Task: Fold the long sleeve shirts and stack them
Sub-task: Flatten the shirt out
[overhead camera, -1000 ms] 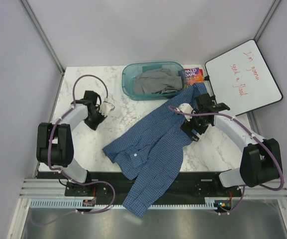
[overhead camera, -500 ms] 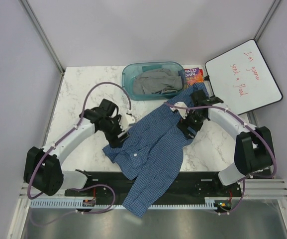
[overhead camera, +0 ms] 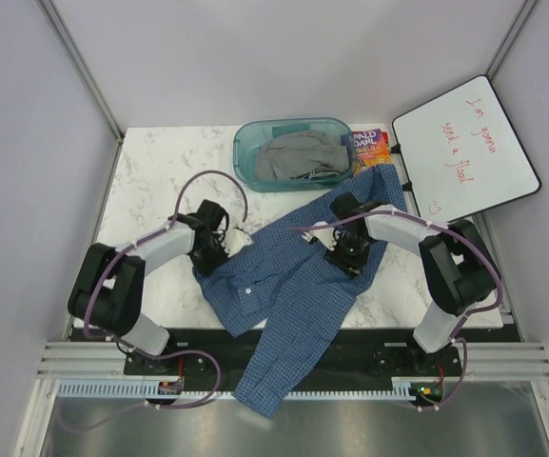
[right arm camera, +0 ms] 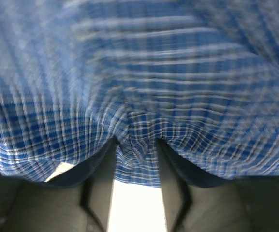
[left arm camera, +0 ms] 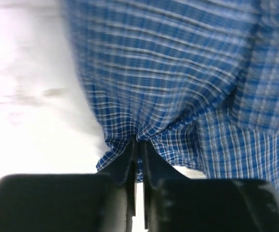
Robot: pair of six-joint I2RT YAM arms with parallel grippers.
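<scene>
A blue fine-checked long sleeve shirt (overhead camera: 288, 286) lies crumpled across the middle of the white marble table (overhead camera: 150, 171), with one end hanging over the front edge. My left gripper (overhead camera: 219, 249) is at the shirt's left edge. In the left wrist view (left arm camera: 139, 142) it is shut on a pinch of the cloth (left arm camera: 178, 72). My right gripper (overhead camera: 343, 255) is at the shirt's right side. In the right wrist view (right arm camera: 135, 142) its fingers are open around a gathered fold of the cloth (right arm camera: 139, 72), with creases running to them.
A teal bin (overhead camera: 245, 152) holding a grey garment (overhead camera: 298, 157) stands at the back centre. A colourful book (overhead camera: 369, 145) lies beside it, partly under the shirt's far corner. A whiteboard (overhead camera: 464, 152) leans at the back right.
My left gripper moved from the bare table to the shirt's left edge and closed on it. My right gripper moved left and down onto the shirt. The cloth has bunched and shifted.
</scene>
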